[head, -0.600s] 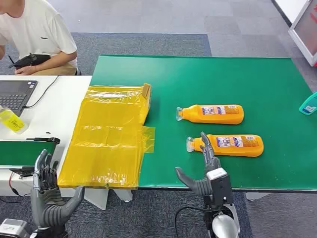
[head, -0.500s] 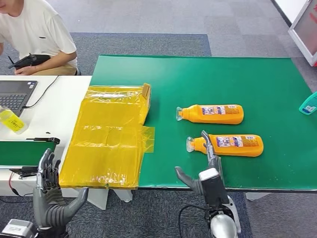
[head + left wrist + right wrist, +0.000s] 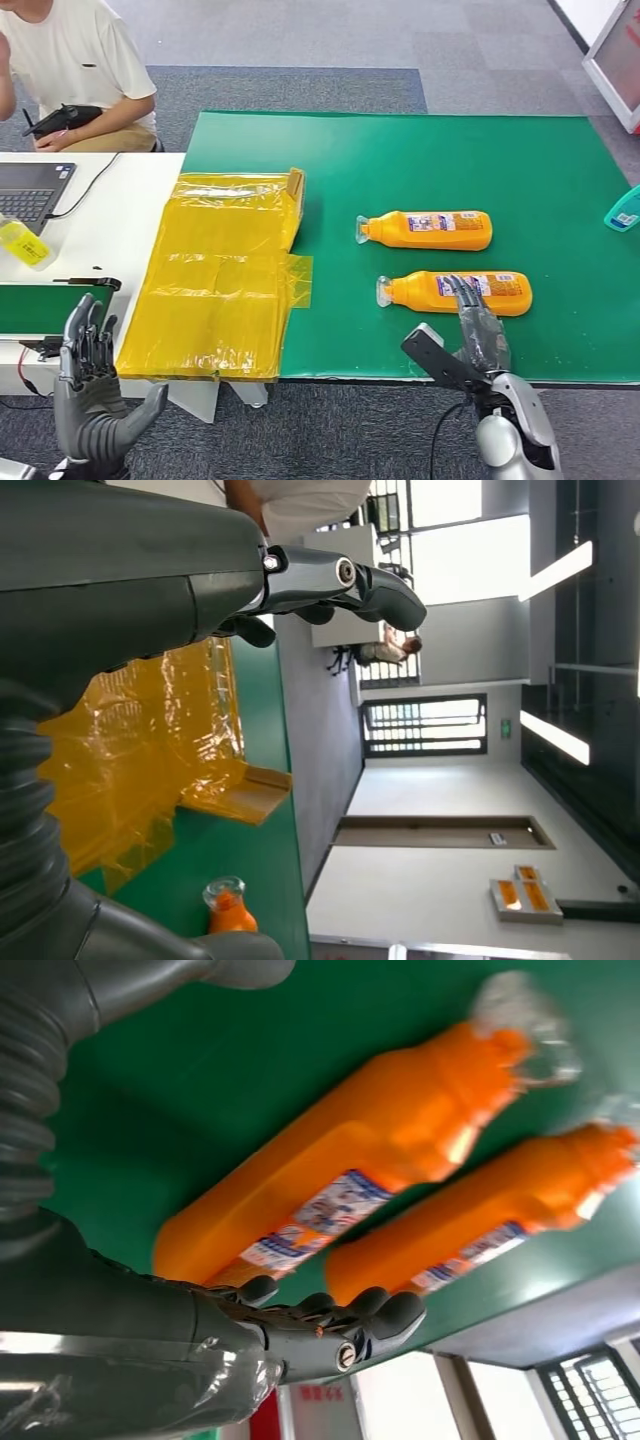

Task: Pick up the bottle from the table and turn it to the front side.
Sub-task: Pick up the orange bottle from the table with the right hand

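Right hand (image 3: 475, 330), lower right of frame, fingers spread and holding nothing, tips over the near edge of the near bottle (image 3: 455, 293); contact not resolvable. Left hand (image 3: 90, 385), lower left of frame, off the table, fingers apart and empty.

Near bottle: orange, lying flat on the green table (image 3: 453, 160), right of centre, clear cap toward the left of frame, label facing up. Far bottle (image 3: 426, 230): same kind, parallel, just above it in frame, apart from it. Yellow plastic sheet (image 3: 219, 270) left of centre; laptop (image 3: 30, 190) and person (image 3: 68, 60) at upper left.

Handling, judged: rigid moulded plastic, flattened body, likely light to moderate in weight depending on fill, which cannot be told. Glossy wall probably slippery; printed label offering slightly more friction. Not fragile. Best hold across the broad mid-body at the label, thumb on one narrow side, fingers on the other; tapered neck and cap poor for turning. Low lie against the table leaving little room beneath for fingers.
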